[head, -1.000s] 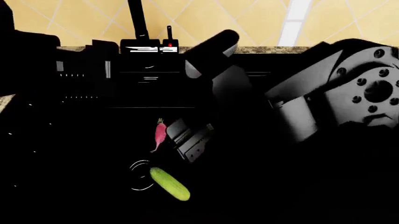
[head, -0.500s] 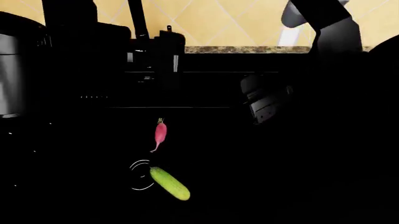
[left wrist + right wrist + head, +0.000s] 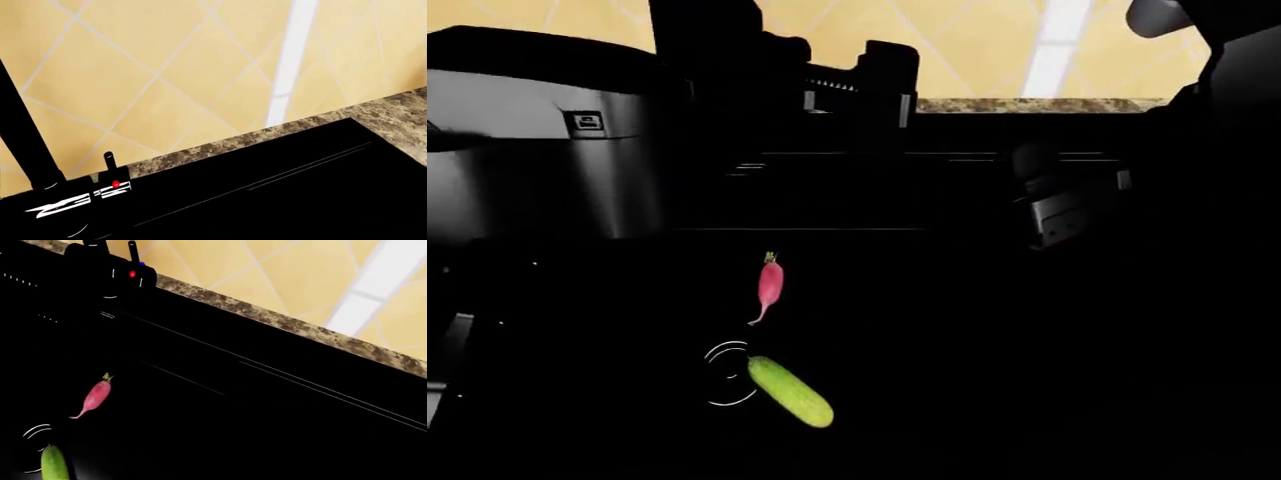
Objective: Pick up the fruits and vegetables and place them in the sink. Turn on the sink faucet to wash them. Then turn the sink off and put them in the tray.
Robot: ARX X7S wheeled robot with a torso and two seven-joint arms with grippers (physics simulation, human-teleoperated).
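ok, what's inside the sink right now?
A radish and a cucumber lie apart in the sink, cucumber by the drain ring. The dark left arm covers the basin's left part.

Renders are sharp; the sink (image 3: 961, 330) reads nearly pure black, broken only by thin white glints, against brightly lit tiles (image 3: 167, 60).

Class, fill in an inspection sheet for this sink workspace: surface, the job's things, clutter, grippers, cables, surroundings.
Surface: glossy black sink basin set in speckled beige granite counter.
Job's things: pink-red radish and light-green cucumber lie apart in the basin, cucumber beside the drain ring; black faucet, lever with red dot upright; no water seen; tray not in view.
Clutter: nothing seen.
Grippers: left gripper near the faucet, right gripper over the basin; jaw states unclear.
Cables: nothing seen.
Surroundings: yellow tiled wall.
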